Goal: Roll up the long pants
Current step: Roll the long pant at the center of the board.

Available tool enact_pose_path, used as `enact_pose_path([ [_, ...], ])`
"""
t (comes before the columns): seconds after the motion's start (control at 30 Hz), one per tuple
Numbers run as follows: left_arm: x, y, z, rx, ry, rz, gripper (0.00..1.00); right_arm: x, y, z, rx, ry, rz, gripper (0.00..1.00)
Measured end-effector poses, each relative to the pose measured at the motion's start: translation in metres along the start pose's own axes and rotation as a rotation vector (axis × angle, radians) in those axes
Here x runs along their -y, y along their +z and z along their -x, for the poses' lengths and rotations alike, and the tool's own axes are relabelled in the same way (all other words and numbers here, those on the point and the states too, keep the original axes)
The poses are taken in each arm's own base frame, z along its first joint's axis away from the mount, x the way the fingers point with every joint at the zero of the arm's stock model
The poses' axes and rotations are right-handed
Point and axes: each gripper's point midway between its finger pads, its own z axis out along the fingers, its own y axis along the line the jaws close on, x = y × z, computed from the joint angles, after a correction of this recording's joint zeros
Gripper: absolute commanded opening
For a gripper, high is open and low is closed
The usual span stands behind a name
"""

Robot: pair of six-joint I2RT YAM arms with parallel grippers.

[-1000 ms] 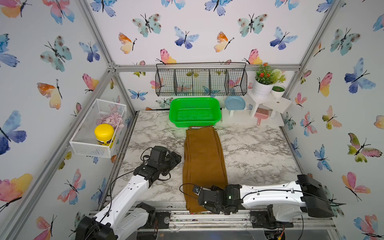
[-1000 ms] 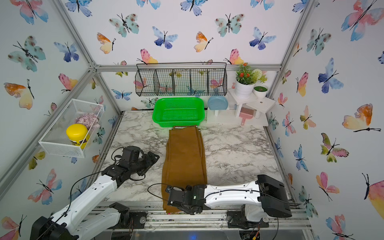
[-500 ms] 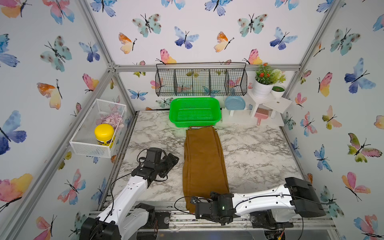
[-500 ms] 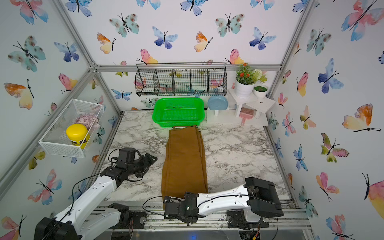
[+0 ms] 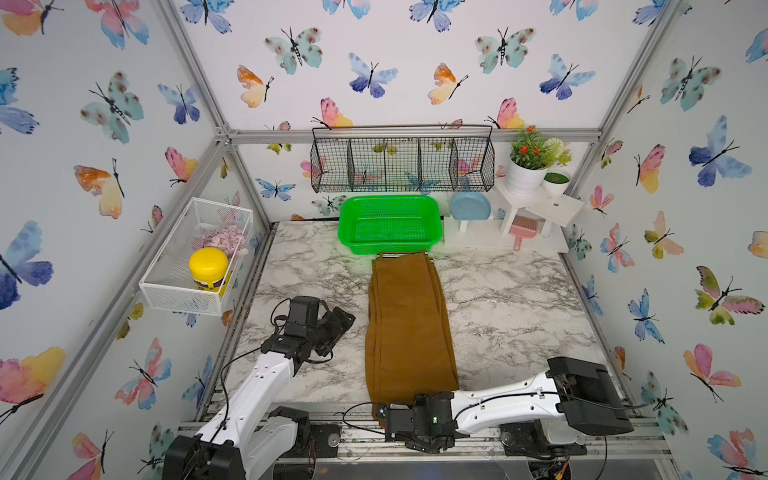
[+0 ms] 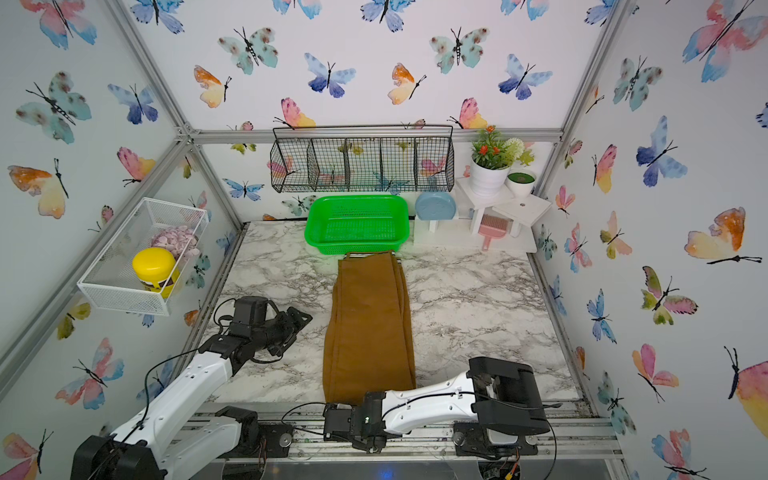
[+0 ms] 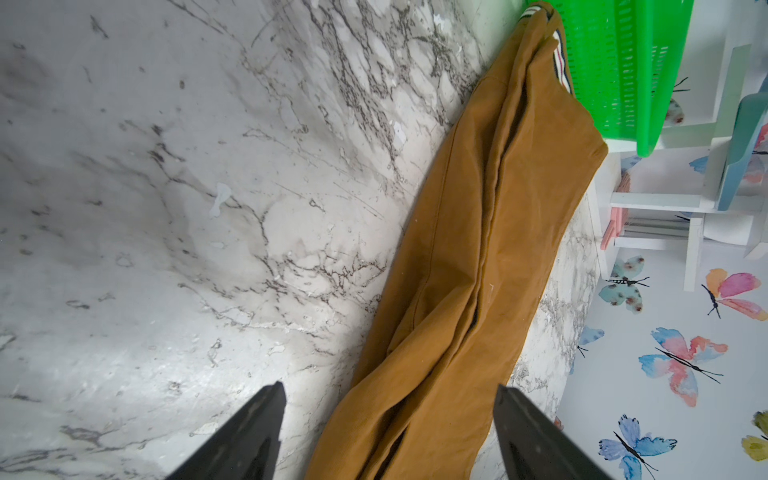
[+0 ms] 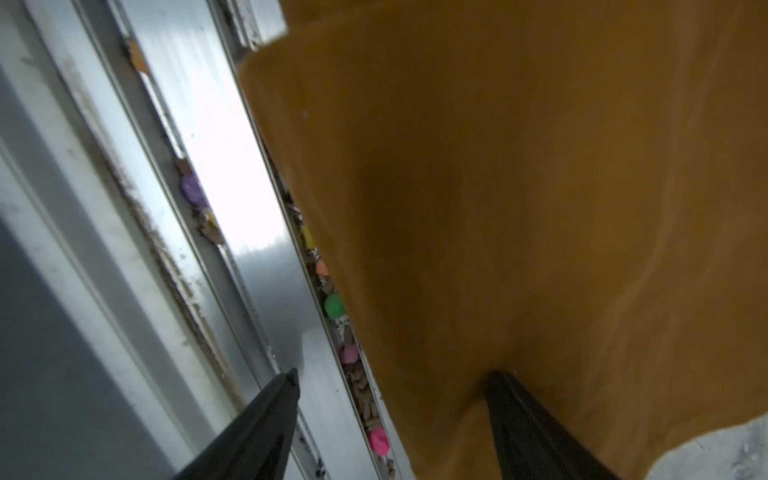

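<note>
At the near edge of the marble table (image 5: 519, 307), the right gripper (image 8: 392, 374) is level with the aluminium front rail (image 8: 124, 208). Its jaws are spread. In the right wrist view one finger lies against the hem end of the long pants (image 5: 407, 328) and the other is over the rail, so nothing is pinched. That hem end droops a little over the table edge.

Further in, the left gripper (image 7: 390, 386) hovers just beside the trousers on their left side. Its jaws are also spread and hold nothing.

The trousers lie flat down the middle of the table, folded lengthwise with one leg stacked on the other. Their striped waistband (image 7: 557, 62) is at the far end, right against the green basket (image 5: 388, 198).

The cloth looks soft, light and limp, with loose layers along its long edges. It will likely sag, and the layers may slide apart if only the top one is caught. The overhanging hem seems the best place to take hold, with every layer pinched at both corners so that the roll starts square.
</note>
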Motion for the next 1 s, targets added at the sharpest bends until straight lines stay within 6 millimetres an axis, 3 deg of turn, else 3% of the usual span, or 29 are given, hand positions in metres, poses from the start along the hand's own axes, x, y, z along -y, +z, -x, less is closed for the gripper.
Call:
enact_pose_path([
  [0.33,-0.005,0.000,0.001,-0.007,-0.013,-0.004,0.84,-0.006,0.013,0.006,-0.022,0.023,0.042,0.73],
  [0.57,-0.014,0.002,0.000,-0.015,-0.027,0.006,0.83,-0.006,0.015,0.006,-0.045,0.086,0.116,0.58],
  [0.8,-0.014,0.003,-0.002,-0.036,-0.031,-0.009,0.83,0.035,0.024,0.012,-0.031,0.190,0.015,0.53],
  [0.93,-0.017,0.004,-0.001,-0.048,-0.036,-0.009,0.83,0.040,0.029,0.011,-0.039,0.193,-0.016,0.53],
  [1.0,-0.018,0.003,0.001,-0.046,-0.040,-0.012,0.82,0.040,0.030,0.010,-0.039,0.190,-0.019,0.47],
])
